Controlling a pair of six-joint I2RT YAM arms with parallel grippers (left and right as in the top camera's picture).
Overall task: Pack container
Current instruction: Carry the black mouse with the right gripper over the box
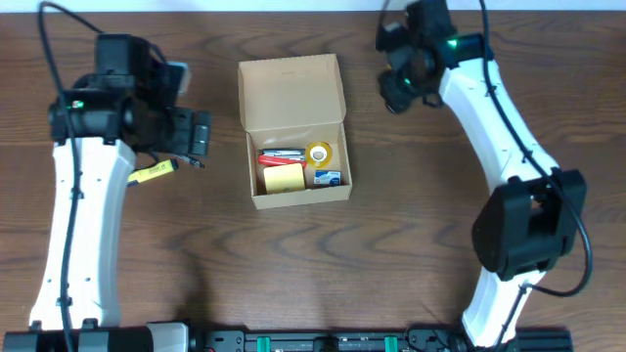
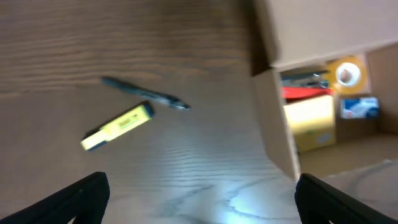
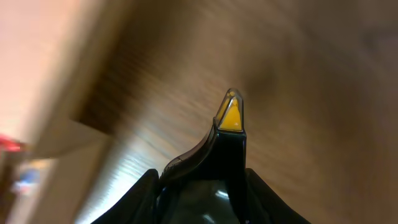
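Observation:
The tan cardboard container (image 1: 293, 83) stands open at the table's middle, its flap lid folded back. Inside lie a yellow pad (image 1: 282, 177), a tape roll (image 1: 318, 154), a red item (image 1: 269, 156) and a small blue and white item (image 1: 328, 178). The container also shows in the left wrist view (image 2: 277, 134). My left gripper (image 1: 198, 137) (image 2: 199, 205) is open and empty, left of the container. A yellow highlighter (image 2: 118, 126) (image 1: 154, 173) and a dark pen (image 2: 146, 94) lie on the table near it. My right gripper (image 1: 399, 90) (image 3: 202, 186) is shut on a black object with a yellow tip (image 3: 230, 115), right of the lid.
The wooden table (image 1: 411, 254) stretches around the container. The two arm bases stand at the front edge, left and right. The blurred container corner (image 3: 68, 155) shows at the left of the right wrist view.

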